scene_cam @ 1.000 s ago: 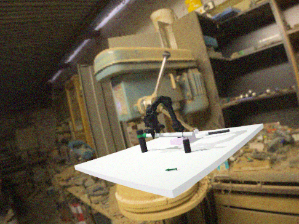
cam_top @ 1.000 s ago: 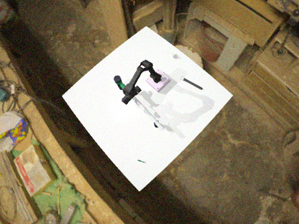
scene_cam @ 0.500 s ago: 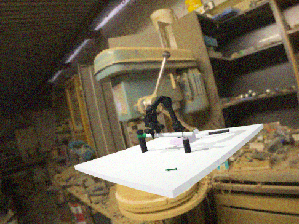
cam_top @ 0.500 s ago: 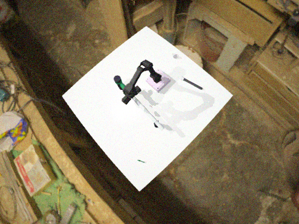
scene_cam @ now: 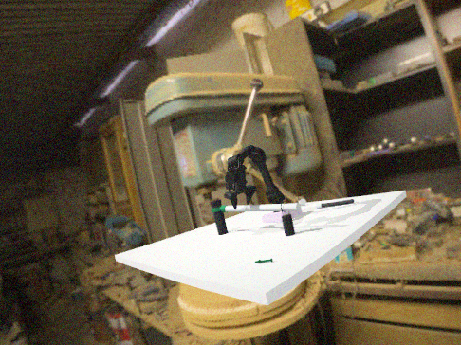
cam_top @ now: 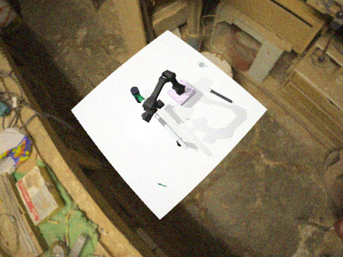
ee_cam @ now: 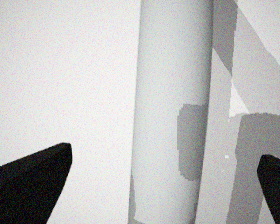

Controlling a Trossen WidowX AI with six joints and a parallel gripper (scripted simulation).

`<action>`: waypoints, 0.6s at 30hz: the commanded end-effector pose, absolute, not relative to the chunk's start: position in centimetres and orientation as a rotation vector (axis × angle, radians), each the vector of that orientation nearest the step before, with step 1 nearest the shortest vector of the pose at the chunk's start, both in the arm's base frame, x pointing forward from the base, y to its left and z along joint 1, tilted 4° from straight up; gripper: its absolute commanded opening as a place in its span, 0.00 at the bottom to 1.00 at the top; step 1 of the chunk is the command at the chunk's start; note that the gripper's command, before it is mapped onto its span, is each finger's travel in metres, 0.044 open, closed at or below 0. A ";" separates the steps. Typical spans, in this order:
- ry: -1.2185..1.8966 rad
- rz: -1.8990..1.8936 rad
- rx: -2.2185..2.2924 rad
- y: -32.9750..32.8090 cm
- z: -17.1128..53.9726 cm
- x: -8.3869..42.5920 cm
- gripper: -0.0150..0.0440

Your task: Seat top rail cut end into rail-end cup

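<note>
The white rail (cam_top: 169, 128) (scene_cam: 258, 208) (ee_cam: 170, 75) runs nearly level between the posts. Its far end meets the green cup and band (cam_top: 137, 97) (scene_cam: 218, 208) near the top of the big dark post (cam_top: 134, 90) (scene_cam: 221, 224); how deep it sits in the cup cannot be seen. The rail's other end is at the pale loop cap (scene_cam: 292, 208) over the short dark post (cam_top: 178, 144) (scene_cam: 288, 225). My gripper (cam_top: 154, 110) (scene_cam: 242, 204) (ee_cam: 167, 159) is open over the rail near the big post. In the wrist view a gap shows between each finger and the rail.
A pink mounting plate (cam_top: 181, 99) (scene_cam: 272, 217) lies under the arm's base. A dark rod (cam_top: 221, 96) (scene_cam: 338, 203) lies on the white table beyond the base. A small green piece (cam_top: 161, 185) (scene_cam: 264, 261) lies toward the table's corner.
</note>
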State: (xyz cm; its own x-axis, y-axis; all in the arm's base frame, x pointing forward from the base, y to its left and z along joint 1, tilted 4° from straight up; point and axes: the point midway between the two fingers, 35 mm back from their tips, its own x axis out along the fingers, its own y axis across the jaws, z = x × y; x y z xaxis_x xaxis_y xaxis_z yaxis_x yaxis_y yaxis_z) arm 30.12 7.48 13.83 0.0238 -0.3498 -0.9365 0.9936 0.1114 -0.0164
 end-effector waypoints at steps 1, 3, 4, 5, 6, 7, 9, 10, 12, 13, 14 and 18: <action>0.996 -1.278 0.867 8.4 14.4 29.9 1.00; 0.993 -1.267 0.864 8.1 14.4 30.0 1.00; 0.995 -1.263 0.861 8.2 14.7 30.0 1.00; 0.997 -1.259 0.857 8.4 15.1 30.0 1.00; 1.000 -1.253 0.852 8.6 15.6 30.0 1.00; 1.004 -1.245 0.845 8.8 16.4 29.9 1.00; 1.010 -1.232 0.834 9.3 17.5 29.8 1.00; 1.011 -1.229 0.831 9.4 17.8 29.8 1.00; 1.012 -1.227 0.830 9.4 18.0 29.8 1.00; 1.012 -1.227 0.830 9.4 18.0 29.8 1.00; 1.012 -1.227 0.830 9.4 18.0 29.8 1.00; 1.012 -1.227 0.830 9.4 18.0 29.8 1.00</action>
